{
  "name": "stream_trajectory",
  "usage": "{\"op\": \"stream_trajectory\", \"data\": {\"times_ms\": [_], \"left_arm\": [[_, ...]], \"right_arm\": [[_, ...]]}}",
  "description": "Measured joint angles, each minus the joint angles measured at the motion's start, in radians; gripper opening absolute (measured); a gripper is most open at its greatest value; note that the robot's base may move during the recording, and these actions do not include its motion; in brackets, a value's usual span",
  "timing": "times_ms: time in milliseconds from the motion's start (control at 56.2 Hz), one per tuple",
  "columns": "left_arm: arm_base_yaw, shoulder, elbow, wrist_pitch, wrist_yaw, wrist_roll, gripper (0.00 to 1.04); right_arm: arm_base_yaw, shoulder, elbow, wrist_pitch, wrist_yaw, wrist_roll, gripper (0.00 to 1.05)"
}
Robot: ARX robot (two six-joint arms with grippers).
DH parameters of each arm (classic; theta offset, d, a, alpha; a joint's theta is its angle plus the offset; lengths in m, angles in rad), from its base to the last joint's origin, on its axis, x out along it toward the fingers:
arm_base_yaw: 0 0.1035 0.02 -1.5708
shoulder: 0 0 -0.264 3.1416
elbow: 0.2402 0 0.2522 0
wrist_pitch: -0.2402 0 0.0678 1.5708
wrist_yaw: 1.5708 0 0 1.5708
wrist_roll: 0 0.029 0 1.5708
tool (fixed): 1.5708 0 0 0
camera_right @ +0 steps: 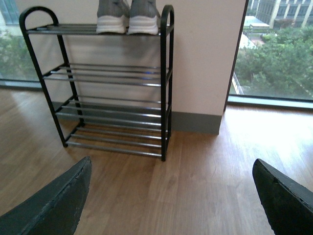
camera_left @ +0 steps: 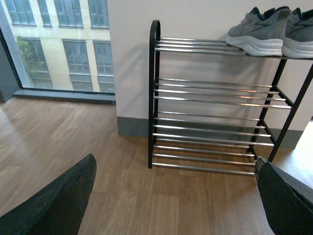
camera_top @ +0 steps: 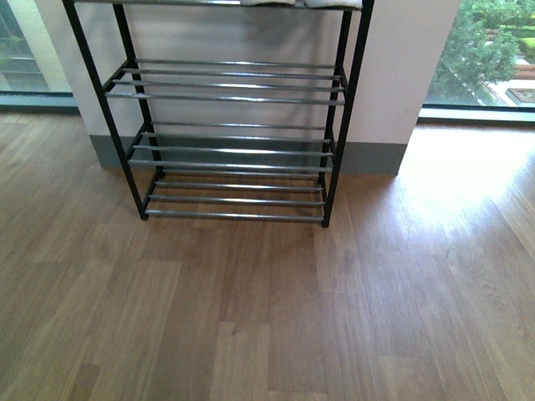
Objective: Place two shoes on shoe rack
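Left pincer (camera_left: 174, 164): released, its two dark fingers (camera_left: 58, 205) spread wide with nothing between them, held above the wooden floor (camera_left: 63, 142) and facing the rack from the rack's left end.
Right pincer (camera_right: 171, 164): likewise released, its fingers (camera_right: 288, 200) wide apart and holding nothing, well back from the rack towards its right end.
Front view: neither arm showed in it.
Wooden floor: brown planks ran from under both pincers up to the rack's feet.
Shoe rack (camera_top: 234, 96): stood upright on the floor against a pale wall (camera_right: 205, 54), with a black frame, rounded loop ends and chrome bars in tiers.
Grey sneakers (camera_left: 257, 29): the pair sat side by side on the top tier, touching each other, at the rack's right end just beside the loop. White soles rested on the bars.
Windows (camera_right: 279, 49): stood on either side of the wall, with trees and buildings outside.
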Motion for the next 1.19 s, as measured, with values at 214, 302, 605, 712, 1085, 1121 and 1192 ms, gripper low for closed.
{"op": "stream_trajectory", "data": {"times_ms": [214, 302, 605, 712, 1085, 1121, 1192], "left_arm": [[0.000, 0.000, 0.000, 0.000, 0.000, 0.000, 0.95], [0.000, 0.000, 0.000, 0.000, 0.000, 0.000, 0.95], [0.000, 0.000, 0.000, 0.000, 0.001, 0.000, 0.95], [0.000, 0.000, 0.000, 0.000, 0.000, 0.000, 0.95], [0.000, 0.000, 0.000, 0.000, 0.000, 0.000, 0.95], [0.000, 0.000, 0.000, 0.000, 0.000, 0.000, 0.95], [0.000, 0.000, 0.000, 0.000, 0.000, 0.000, 0.95]], "right_arm": [[0.000, 0.000, 0.000, 0.000, 0.000, 0.002, 0.95], [0.000, 0.000, 0.000, 0.000, 0.000, 0.002, 0.95], [0.000, 0.000, 0.000, -0.001, 0.003, 0.002, 0.95], [0.000, 0.000, 0.000, -0.001, 0.003, 0.002, 0.95], [0.000, 0.000, 0.000, -0.001, 0.002, 0.002, 0.95], [0.000, 0.000, 0.000, -0.001, 0.001, 0.002, 0.95], [0.000, 0.000, 0.000, -0.001, 0.000, 0.002, 0.95]]}}
